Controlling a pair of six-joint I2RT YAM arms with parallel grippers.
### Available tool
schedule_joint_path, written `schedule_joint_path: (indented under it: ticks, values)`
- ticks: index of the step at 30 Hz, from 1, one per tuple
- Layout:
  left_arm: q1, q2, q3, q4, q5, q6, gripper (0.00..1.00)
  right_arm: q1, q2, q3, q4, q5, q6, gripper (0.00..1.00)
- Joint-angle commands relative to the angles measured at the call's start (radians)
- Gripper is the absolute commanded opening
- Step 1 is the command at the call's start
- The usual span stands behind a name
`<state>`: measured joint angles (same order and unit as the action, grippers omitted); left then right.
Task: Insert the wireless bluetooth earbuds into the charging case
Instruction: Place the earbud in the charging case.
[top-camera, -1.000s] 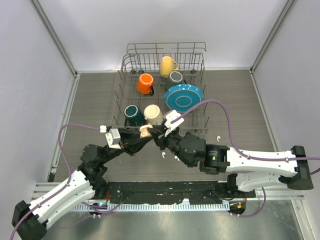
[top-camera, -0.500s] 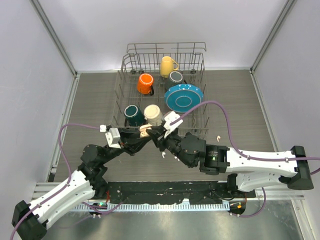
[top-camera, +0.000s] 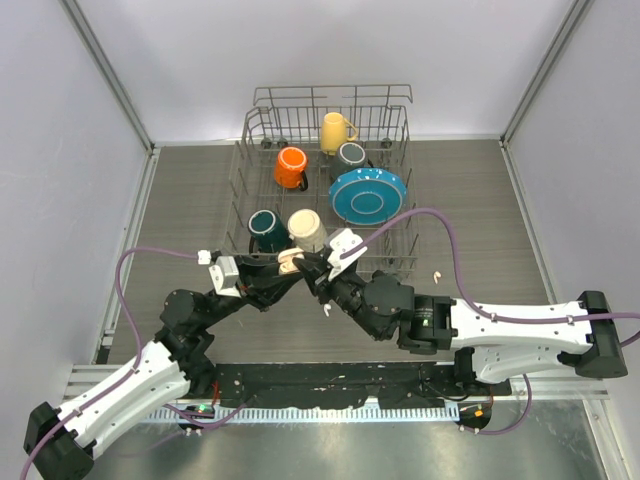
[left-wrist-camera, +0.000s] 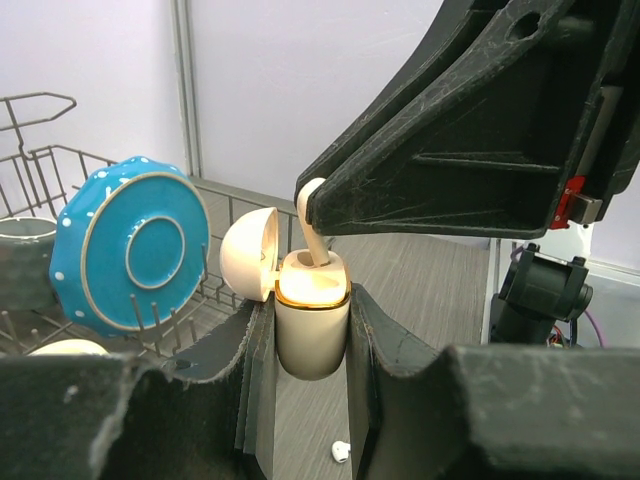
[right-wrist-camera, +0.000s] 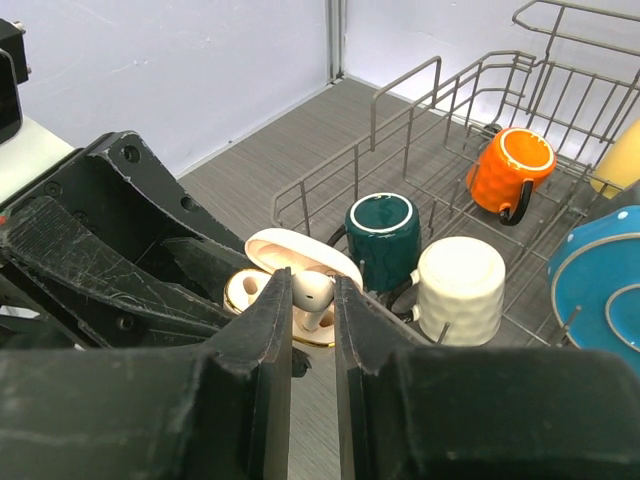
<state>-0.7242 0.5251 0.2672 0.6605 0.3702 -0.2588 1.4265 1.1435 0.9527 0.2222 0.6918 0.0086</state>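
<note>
Pinching one earbud (right-wrist-camera: 312, 290) by its round head, with the right claw (right-wrist-camera: 313, 302) pressed tight on both sides of it. Holding that earbud right over the charging case (left-wrist-camera: 312, 325), stem dipped down into the top of the case, head poking up. Gripping the case upright from both sides with the left claw (left-wrist-camera: 312, 345), lid flipped open and leaning back. Meeting tip to tip, both claws, just in front of the dish rack (top-camera: 400, 130), up off the table (top-camera: 480, 200). Lying loose on the table: a second earbud (top-camera: 327, 311) just below the right claw, a third earbud (top-camera: 437, 273) well apart on the right side. Sitting in the rack behind: a blue plate (top-camera: 368, 194), an orange mug (top-camera: 291, 167), a yellow mug (top-camera: 336, 131), a teal mug (top-camera: 267, 230) and a cream mug (top-camera: 307, 229)
</note>
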Motion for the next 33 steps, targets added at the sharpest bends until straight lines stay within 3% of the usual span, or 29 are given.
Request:
schedule_joint_path:
  ticks: [1,12,18,29,33]
  values:
    - [0.012,-0.03,0.043,0.146,-0.028,-0.011,0.0,-0.001,0.009,-0.035,0.002,0.094,-0.065,0.01]
    - [0.012,-0.025,0.041,0.163,-0.027,-0.016,0.0,-0.001,0.009,-0.066,0.025,0.114,-0.095,0.01]
    - [0.011,-0.017,0.041,0.174,-0.05,-0.008,0.0,-0.001,-0.014,-0.068,-0.043,0.014,-0.05,0.02]
    - [0.011,0.003,0.033,0.214,-0.094,-0.008,0.0,-0.001,-0.065,-0.058,-0.112,-0.061,0.054,0.3]
    - [0.011,0.015,0.038,0.218,-0.065,-0.013,0.0,0.0,-0.06,-0.045,-0.109,-0.074,0.086,0.48]
